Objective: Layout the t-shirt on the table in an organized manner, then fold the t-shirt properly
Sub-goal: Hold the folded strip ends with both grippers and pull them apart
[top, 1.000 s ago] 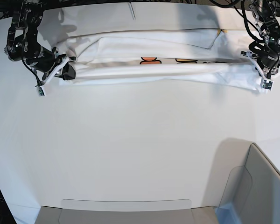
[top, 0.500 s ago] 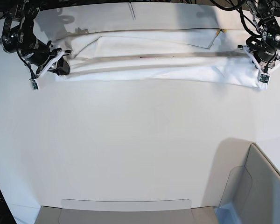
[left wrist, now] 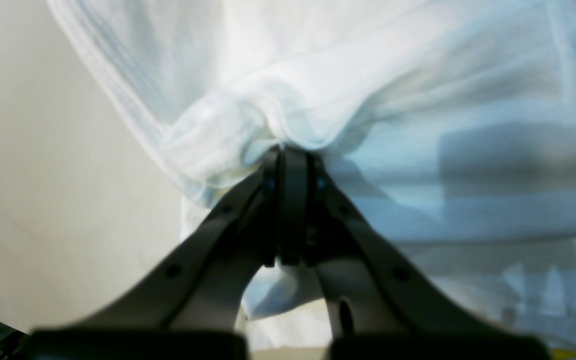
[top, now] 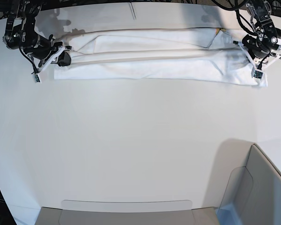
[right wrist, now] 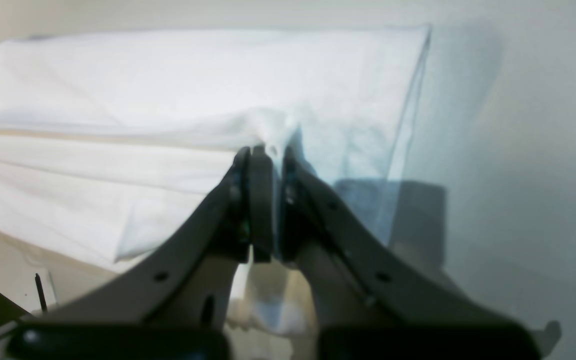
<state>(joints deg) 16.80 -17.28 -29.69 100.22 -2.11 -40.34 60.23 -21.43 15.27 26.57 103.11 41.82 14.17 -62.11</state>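
Folding: both arms appear to be carrying a long fold across the t-shirt point(top: 154, 61), which lies as a narrow band along the far edge of the table point(top: 131, 150), stretched between the far-left and far-right corners.

Left gripper: the left gripper point(left wrist: 293, 160) has its jaws pressed together on a bunched ridge of white cloth; in the base view it sits at the far-right end of the band point(top: 258, 70).

Right gripper: the right gripper point(right wrist: 263, 152) is likewise pinching a thin pleat of fabric with its jaws closed tight, at the far-left end of the band point(top: 61, 58).

Shirt state: several lengthwise layers are stacked, with a crease running from end to end; only a speck of orange print shows near the far-right corner, so the front seems turned inward.

Doing it well: the two ends should probably travel at the same pace and height, so the band stays taut without being dragged off line. Lay the held edge parallel to the crease below it, then let go only once the cloth rests flat.

Risk: the pinches hold little fabric, so a hard pull could slip a layer free; slack in the middle could leave a wrinkle.

Nearby: a grey bin point(top: 257, 187) stands at the near-right corner, well apart from the shirt.
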